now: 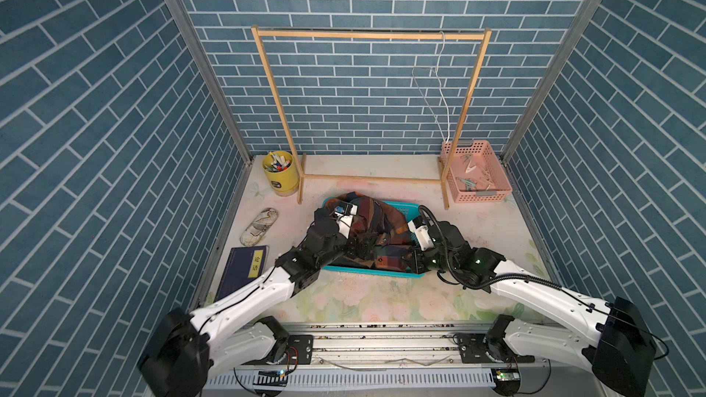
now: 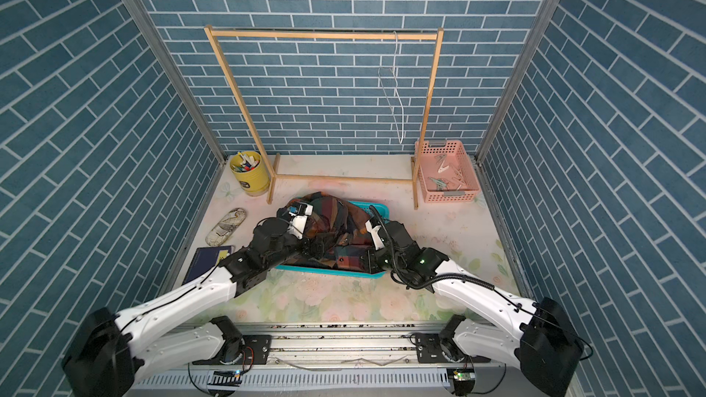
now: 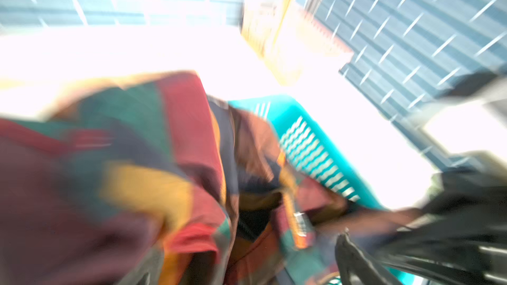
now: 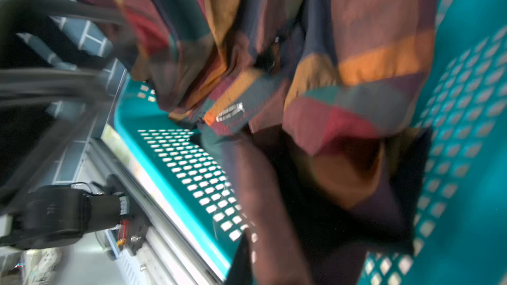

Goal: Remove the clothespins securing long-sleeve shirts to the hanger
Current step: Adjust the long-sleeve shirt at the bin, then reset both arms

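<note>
At one o'clock, thin white wire hanger (image 1: 440, 84) hangs bare; plaid orange-red shirt (image 1: 376, 219) fills teal plastic basket (image 1: 363, 272): unpinning looks done. Left gripper (image 1: 361, 249): open, empty; right gripper (image 1: 414, 263): jaws buried, cannot tell.

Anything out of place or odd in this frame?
Yes: the plaid shirt lies crumpled in a heap in the teal basket, while the wire hanger hangs bare on the wooden rack.

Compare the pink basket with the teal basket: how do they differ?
The pink basket holds clothespins; the teal basket holds the plaid shirt. The pink basket stands at the back beside the wooden rack; the teal basket lies mid-table. Both are perforated plastic.
</note>
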`<state>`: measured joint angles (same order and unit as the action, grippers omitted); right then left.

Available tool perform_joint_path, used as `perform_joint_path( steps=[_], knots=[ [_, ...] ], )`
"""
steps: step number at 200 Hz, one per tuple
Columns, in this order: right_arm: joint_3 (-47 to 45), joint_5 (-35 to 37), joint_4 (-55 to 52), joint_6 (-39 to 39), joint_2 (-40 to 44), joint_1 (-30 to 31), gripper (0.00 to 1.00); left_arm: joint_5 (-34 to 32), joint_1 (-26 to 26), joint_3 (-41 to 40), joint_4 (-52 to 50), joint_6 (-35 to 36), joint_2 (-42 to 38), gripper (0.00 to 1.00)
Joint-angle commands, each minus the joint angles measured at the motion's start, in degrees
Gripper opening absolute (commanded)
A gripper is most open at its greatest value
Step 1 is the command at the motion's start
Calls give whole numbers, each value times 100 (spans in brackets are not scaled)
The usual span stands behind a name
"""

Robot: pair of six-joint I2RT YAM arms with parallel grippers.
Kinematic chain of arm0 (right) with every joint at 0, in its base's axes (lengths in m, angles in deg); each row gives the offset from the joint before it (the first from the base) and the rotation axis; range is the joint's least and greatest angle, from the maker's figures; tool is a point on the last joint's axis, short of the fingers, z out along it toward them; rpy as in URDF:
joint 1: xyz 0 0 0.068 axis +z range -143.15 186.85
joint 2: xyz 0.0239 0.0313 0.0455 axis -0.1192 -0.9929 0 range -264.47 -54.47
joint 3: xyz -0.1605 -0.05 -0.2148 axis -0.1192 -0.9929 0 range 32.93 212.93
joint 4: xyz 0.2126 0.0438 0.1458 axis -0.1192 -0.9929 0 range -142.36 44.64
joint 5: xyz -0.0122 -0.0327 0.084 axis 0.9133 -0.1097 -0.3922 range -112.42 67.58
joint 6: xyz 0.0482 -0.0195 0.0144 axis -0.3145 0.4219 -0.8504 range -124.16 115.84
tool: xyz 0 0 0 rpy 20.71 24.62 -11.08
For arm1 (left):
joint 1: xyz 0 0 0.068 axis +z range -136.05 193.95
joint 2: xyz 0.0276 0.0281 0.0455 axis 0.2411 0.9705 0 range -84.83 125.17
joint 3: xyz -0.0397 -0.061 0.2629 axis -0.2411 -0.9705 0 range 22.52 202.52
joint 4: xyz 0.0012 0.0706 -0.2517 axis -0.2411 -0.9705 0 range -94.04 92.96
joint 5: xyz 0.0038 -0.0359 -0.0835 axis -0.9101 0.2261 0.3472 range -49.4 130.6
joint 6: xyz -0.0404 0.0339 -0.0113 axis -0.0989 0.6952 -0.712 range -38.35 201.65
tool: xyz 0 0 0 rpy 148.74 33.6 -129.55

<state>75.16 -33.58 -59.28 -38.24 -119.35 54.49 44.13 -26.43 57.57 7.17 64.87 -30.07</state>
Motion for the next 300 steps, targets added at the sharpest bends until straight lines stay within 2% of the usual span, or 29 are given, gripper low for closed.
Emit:
perform_joint_path(
  steps=[1, 25, 43, 56, 76, 85, 116, 144, 164, 179, 187, 199, 227, 236, 245, 252, 269, 280, 289, 300],
  knots=[
    [539, 162, -252, 627, 46, -57, 98, -688, -14, 182, -1062, 506, -714, 99],
    [1150, 355, -957, 1176, 308, -132, 99, -1422, -5, 340, -1469, 985, -1228, 99],
    [1395, 508, -1298, 1453, 598, -610, 99, -2173, 168, 200, -1295, 1260, -1386, 99],
    [1395, 562, -1405, 1675, 768, -1181, 99, -2185, 623, 17, -935, 1273, -1374, 99],
    [1307, 580, -1307, 2028, 898, -2206, 99, -1730, 1610, -271, -408, 1179, -1279, 99],
    [1224, 800, -1193, 2180, 888, -2701, 99, -1656, 2034, -406, -200, 1197, -1266, 99],
    [433, 641, 41, 2075, 740, -4541, 99, -990, 3509, -891, 623, 1118, -1057, 99],
    [-349, 1191, 1579, 2328, 183, -5047, 99, -1033, 4169, -1298, 1716, 1515, -234, 99],
    [-934, 1310, 3170, 2457, -409, -5198, 99, -409, 4646, -1452, 2556, 1462, 517, 99],
    [-1105, 1269, 3857, 2663, -1094, -5205, 99, -220, 4708, -1469, 2849, 1459, 1069, 99],
    [-1112, 1453, 3983, 2801, -1274, -5199, 99, -85, 4706, -1527, 3125, 1519, 1385, 99],
    [-1523, 1277, 4662, 2742, -1367, -5346, 99, 41, 4707, -1592, 3493, 1591, 1782, 100],
    [-2384, 815, 7158, 2909, -2355, -5335, 99, 294, 4690, -1487, 3585, 1588, 2006, 99],
    [-2218, 1002, 6431, 2895, -2127, -5322, 99, 352, 4659, -1622, 3978, 1596, 2143, 99],
    [-2143, 1150, 6588, 2879, -2297, -5260, 99, 410, 4600, -1706, 4297, 1651, 2291, 100],
    [-2008, 1414, 6148, 2899, -2200, -5170, 99, 395, 4508, -1703, 4470, 1737, 2487, 99],
    [-1921, 1600, 6061, 3024, -2233, -5036, 99, 171, 4205, -1506, 4789, 1980, 3150, 99],
    [-1875, 1310, 6017, 3124, -2269, -5027, 99, 76, 4109, -1216, 4030, 2104, 3057, 99],
    [-1903, 1303, 6050, 3145, -2250, -5021, 99, 22, 4090, -1269, 4315, 2057, 3166, 99],
    [-1905, 1306, 6043, 3161, -2256, -5006, 99, 47, 4091, -1212, 4050, 2116, 3085, 99]
  ],
)
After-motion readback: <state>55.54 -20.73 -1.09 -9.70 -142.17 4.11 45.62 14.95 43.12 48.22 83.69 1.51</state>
